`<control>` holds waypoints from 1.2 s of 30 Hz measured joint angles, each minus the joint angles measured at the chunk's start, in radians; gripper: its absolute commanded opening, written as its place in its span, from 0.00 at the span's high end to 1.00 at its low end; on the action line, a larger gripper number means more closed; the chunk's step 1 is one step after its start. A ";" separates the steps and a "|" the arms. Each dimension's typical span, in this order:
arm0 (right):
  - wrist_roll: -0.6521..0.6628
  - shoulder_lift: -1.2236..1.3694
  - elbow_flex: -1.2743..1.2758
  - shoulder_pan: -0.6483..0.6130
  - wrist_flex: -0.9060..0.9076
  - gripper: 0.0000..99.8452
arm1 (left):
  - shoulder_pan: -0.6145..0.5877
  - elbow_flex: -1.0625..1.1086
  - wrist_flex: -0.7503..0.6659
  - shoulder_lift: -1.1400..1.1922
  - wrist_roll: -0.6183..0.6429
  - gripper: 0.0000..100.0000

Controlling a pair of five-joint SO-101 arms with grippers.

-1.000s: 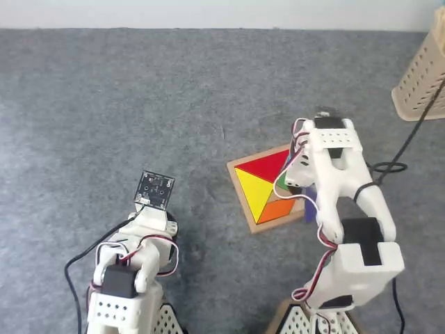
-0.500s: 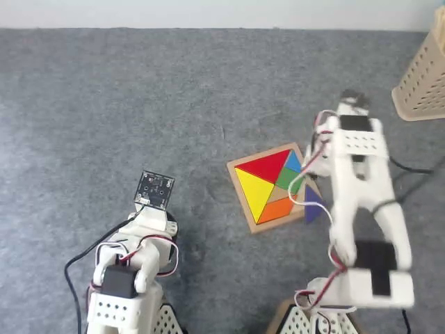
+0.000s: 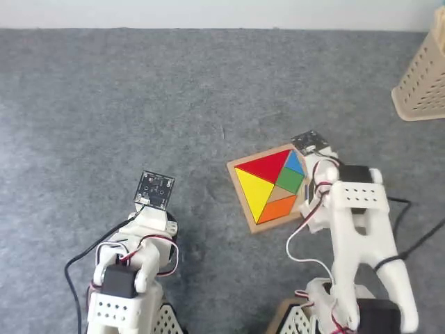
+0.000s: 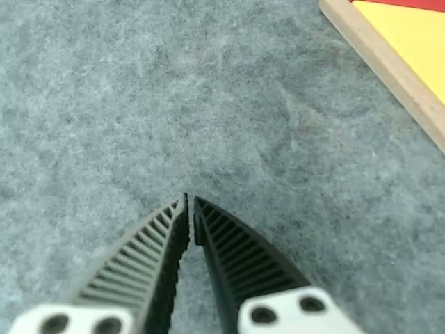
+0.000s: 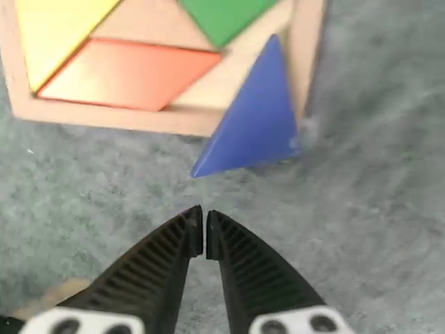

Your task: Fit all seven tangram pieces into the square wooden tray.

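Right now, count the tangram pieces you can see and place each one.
6. Inside the tray: red triangle, yellow triangle, light blue triangle, green piece, orange parallelogram. The dark blue triangle lies across the tray's rim, partly on the grey mat. A seventh may be hidden.

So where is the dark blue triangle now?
In the right wrist view, the dark blue triangle lies across the wooden tray's corner rim, beside the orange piece, just ahead of the right pincer.
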 measured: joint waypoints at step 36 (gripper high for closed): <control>-0.169 -0.018 -0.064 0.011 -0.192 0.99 | 0.000 0.000 0.000 0.000 0.000 0.99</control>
